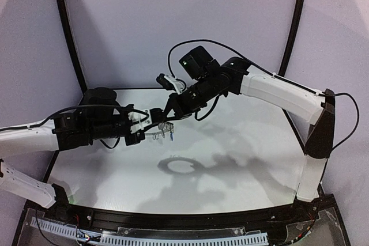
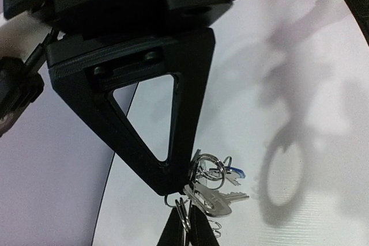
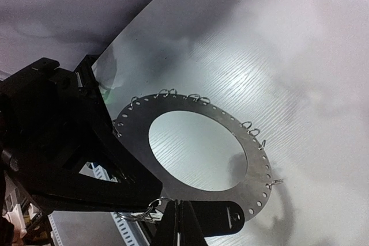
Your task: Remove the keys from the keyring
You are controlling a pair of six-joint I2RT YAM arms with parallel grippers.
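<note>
The keyring, a flat dark-grey disc with a wide hole and small wire loops on its rim, hangs in the air between both arms. My right gripper is shut on its near rim, beside a split ring. My left gripper is shut on wire rings of the key bunch. An all-silver key and a small blue-headed key hang at its fingertip. In the top view the grippers meet over the table, with the keys dangling between them. A black rounded tab lies by the right jaws; I cannot tell if it is the black-headed key.
The white table lies well below the held keyring and carries its round shadow. A black curved frame rises at the back left and right. A slotted cable tray runs along the near edge.
</note>
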